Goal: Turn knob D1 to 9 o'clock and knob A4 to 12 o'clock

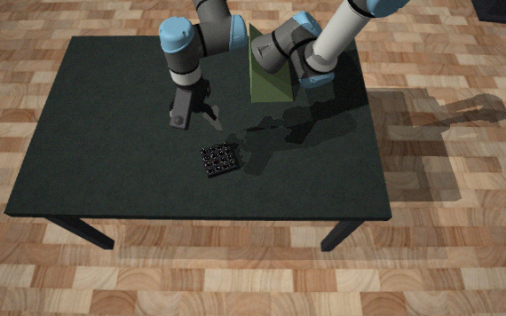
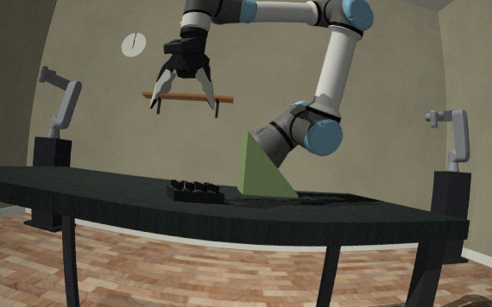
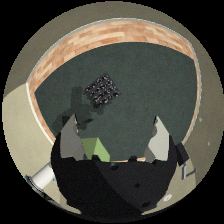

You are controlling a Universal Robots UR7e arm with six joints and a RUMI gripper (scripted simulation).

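The black knob box (image 1: 219,160) (image 2: 196,196) (image 3: 102,90) lies flat on the dark table, turned a little, with rows of small black knobs on top. The knobs' pointing directions, the marks and the socket are too small to make out, so I cannot tell how D1 and A4 stand. My gripper (image 2: 182,107) (image 3: 115,116) is wide open and empty, high above the table. In the top view it appears up and to the left of the box, and nothing touches the knobs. In the wrist view the box lies beyond the fingertips, left of the middle.
A green wedge-shaped block (image 1: 269,84) (image 2: 263,174) (image 3: 96,149) stands at the arm's base, behind and to the right of the box in the top view. The arm's shadow falls on the dark table (image 1: 106,133) (image 2: 103,190) beside the box. Two grey robots stand on pedestals in the background.
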